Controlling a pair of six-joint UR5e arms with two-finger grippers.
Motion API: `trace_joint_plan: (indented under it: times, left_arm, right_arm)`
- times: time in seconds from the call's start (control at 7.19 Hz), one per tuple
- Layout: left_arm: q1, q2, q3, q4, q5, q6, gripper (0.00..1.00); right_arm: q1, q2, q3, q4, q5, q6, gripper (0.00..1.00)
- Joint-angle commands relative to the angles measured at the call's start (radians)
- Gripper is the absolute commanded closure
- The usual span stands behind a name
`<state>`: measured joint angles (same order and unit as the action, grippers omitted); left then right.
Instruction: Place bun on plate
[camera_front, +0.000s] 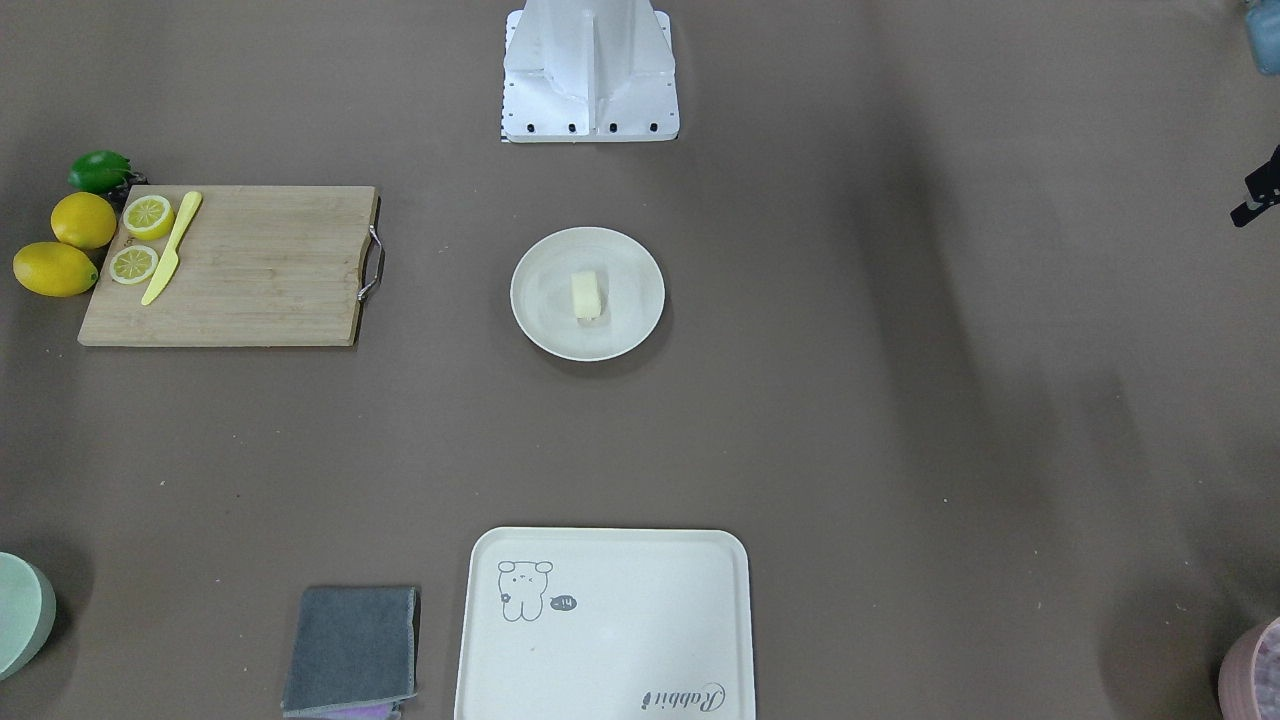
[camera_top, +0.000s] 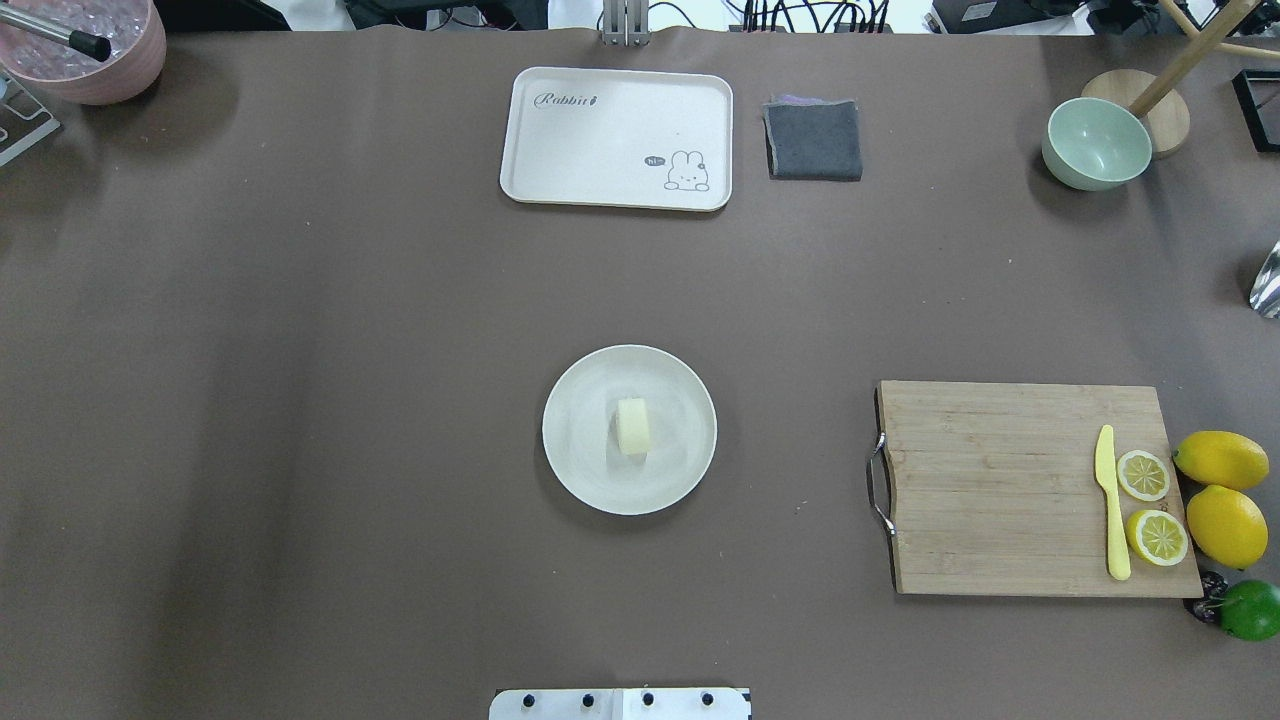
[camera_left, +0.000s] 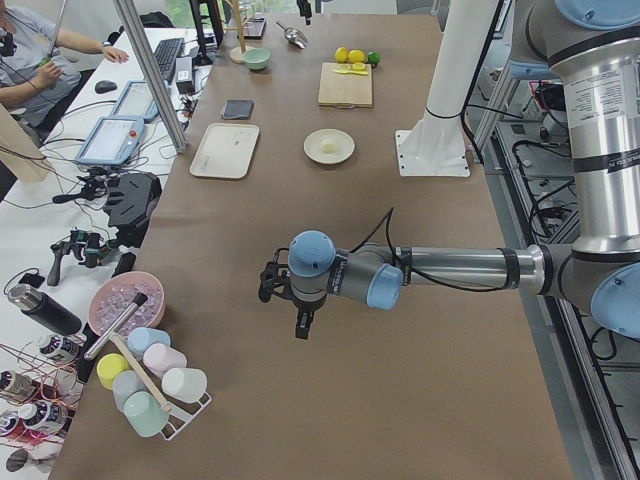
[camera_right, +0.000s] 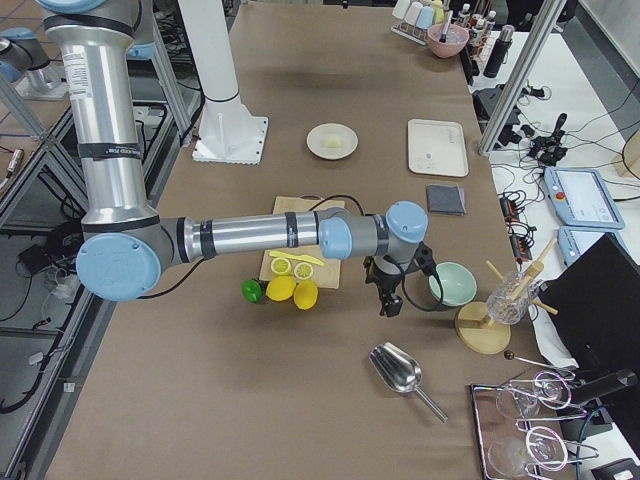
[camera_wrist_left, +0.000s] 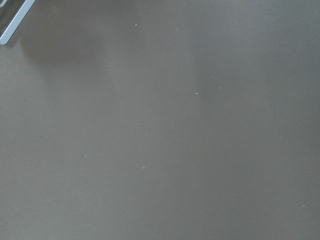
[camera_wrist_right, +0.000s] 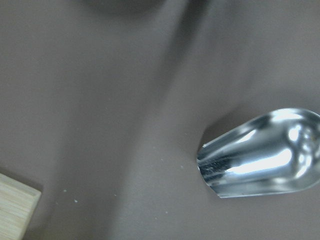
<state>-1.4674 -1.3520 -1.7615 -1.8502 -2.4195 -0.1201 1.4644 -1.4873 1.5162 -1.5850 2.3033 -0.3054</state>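
The pale cream bun (camera_top: 632, 427) lies in the middle of the round off-white plate (camera_top: 580, 470), at the centre of the table. The front-facing view shows the same bun (camera_front: 587, 295) on the plate (camera_front: 540, 320). No gripper is near them. My left gripper (camera_left: 300, 322) hangs over bare table far toward the left end, seen in the exterior left view and at the right edge of the front-facing view. My right gripper (camera_right: 388, 300) hangs past the lemons near the right end, seen in the exterior right view and at the top edge of the exterior left view. I cannot tell whether either is open or shut. Neither wrist view shows fingers.
A cream tray (camera_top: 615, 135) and a grey cloth (camera_top: 813, 140) lie at the far edge. A wooden cutting board (camera_top: 1000, 480) with a yellow knife, lemon slices and lemons sits on the right. A metal scoop (camera_wrist_right: 260, 160) lies below the right wrist. A green bowl (camera_top: 1097, 145) stands far right.
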Motion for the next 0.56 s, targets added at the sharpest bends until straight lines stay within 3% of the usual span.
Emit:
trace_joint_plan:
  times: [0.0, 0.42]
  left_arm:
    - [-0.013, 0.002, -0.001, 0.002, 0.011, 0.002, 0.03]
    - [-0.016, 0.005, -0.039, 0.002, 0.005, -0.001, 0.03]
  right_arm:
    - [0.062, -0.043, -0.024, 0.003, 0.001, -0.061, 0.00]
    - [0.068, -0.070, -0.022, 0.014, -0.004, -0.063, 0.00]
